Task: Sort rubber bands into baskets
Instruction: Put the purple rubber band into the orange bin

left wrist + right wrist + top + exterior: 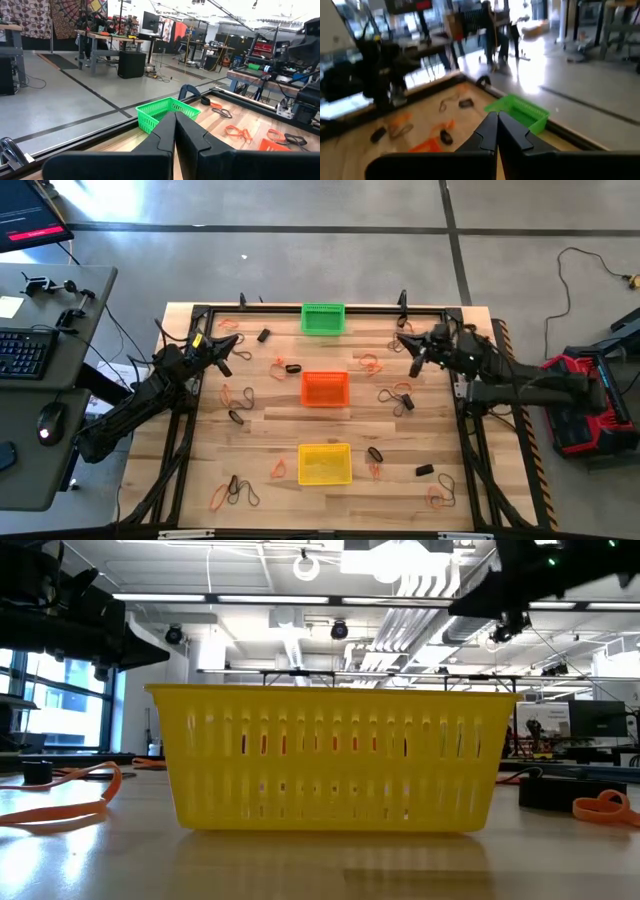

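So far nothing is getting sorted: rubber bands (236, 394) are lying loose across the worktop (270, 430) around three seemingly empty baskets (325, 388), while my left gripper (174, 131) and right gripper (497, 131) are hovering closed, holding nothing.

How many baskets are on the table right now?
3, in a line down the table's middle: green basket at the far edge, orange basket in the centre, yellow basket nearest the low camera.

In the low view the yellow plastic mesh basket (330, 755) hides the orange and green baskets behind it; only faint colours show through its slots. The thin orange rubber band (608, 806) is cut off by the picture's edge. In the right wrist view the small dark rubber bands (446, 136) are blurred.
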Tool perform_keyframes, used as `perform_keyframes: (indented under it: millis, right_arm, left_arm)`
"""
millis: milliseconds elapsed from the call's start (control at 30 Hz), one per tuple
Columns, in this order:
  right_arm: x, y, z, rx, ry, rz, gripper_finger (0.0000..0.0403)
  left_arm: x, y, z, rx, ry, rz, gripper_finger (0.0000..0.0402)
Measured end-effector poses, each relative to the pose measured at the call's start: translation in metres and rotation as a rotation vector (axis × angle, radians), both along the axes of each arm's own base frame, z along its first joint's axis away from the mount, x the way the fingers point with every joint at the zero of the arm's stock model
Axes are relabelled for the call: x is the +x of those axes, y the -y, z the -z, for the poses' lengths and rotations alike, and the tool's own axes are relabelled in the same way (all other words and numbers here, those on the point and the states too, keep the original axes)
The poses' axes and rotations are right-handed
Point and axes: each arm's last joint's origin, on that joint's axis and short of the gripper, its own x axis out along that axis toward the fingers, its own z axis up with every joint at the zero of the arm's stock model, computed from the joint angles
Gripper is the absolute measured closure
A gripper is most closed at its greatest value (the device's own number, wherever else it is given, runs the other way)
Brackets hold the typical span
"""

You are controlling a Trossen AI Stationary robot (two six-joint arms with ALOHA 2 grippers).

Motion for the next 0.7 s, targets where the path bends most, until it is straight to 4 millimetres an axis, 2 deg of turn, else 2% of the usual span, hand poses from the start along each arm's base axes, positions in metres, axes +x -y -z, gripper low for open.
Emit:
perform_keyframes:
  millis: [200, 367, 533, 700]
  right_arm:
    - [0.035, -0.007, -0.03, 0.093, -0.165, -0.064, 0.0403]
    - [0.06, -0.014, -0.046, 0.165, -0.29, -0.092, 0.0403]
    - [0.079, -0.021, -0.054, 0.245, -0.447, -0.052, 0.0391]
    - [0.1, -0.032, -0.057, 0.293, -0.55, -0.033, 0.035]
  left_arm:
    - [0.0, 0.0, 0.0, 0.0, 0.001, 0.0, 0.0402]
    - [0.0, 0.0, 0.0, 0.0, 0.0, 0.0, 0.0402]
    - [0.0, 0.0, 0.0, 0.0, 0.0, 0.0, 0.0402]
    - [-0.001, -0.001, 0.0, 0.0, 0.0, -0.009, 0.0402]
